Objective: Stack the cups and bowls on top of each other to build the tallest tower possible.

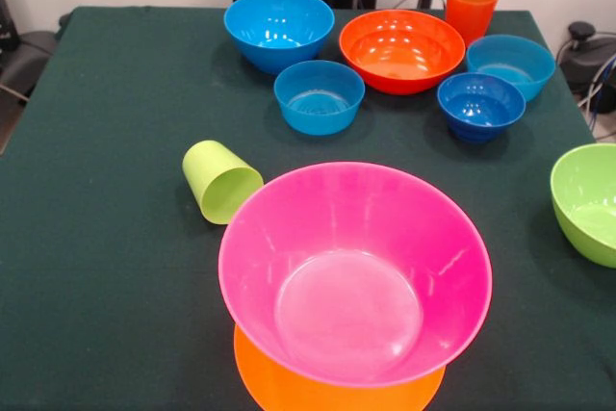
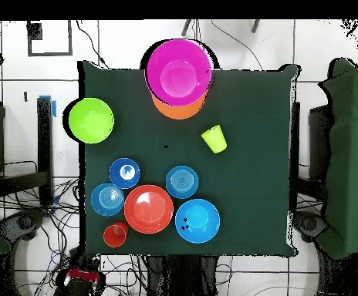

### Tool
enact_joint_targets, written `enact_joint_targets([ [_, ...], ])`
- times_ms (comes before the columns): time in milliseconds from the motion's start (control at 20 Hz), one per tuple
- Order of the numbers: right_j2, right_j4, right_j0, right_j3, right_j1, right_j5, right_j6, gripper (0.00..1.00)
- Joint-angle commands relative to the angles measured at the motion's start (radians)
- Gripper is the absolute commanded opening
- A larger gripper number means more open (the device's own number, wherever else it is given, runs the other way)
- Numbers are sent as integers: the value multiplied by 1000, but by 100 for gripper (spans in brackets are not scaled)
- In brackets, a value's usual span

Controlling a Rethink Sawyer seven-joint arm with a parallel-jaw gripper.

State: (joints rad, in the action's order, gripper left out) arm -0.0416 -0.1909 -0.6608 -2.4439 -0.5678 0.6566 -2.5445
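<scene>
Front view shows you the tower (image 1: 346,334) at the near edge of the table (image 1: 106,267). It is two bowls so far. The big pink bowl (image 1: 354,271) sits mouth up on the light-orange bowl (image 1: 289,387), which peeks out underneath it. You cannot tell from either view whether the gripper is spread or squeezed together.

My guess is that the tower has only just been started, and the next bowl needs picking. The red-orange bowl (image 1: 401,49) and the bigger blue bowl (image 1: 279,28) wait near the far edge, mouths up. The lime-green bowl (image 1: 589,201) sits alone at the right edge, well apart from the rest. Three small blue bowls (image 1: 319,95) stand between them and the tower.

You will likely need to reach for one of the medium bowls, lift it by its rim and set it in the middle of the pink bowl.

The lime green cup (image 1: 219,181) lies on its side just beside the pink bowl. Its long way runs flat along the table, and its open mouth points toward the camera and a bit right. You must stand it up before it can go on top. The orange cup (image 1: 472,7) stands upright behind the red-orange bowl.
</scene>
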Motion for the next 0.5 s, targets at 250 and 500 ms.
enact_joint_targets([
  [250,69,-20,17,37,-31,-172,-110,100],
  [500,7,-23,13,40,-36,-241,-39,100],
])
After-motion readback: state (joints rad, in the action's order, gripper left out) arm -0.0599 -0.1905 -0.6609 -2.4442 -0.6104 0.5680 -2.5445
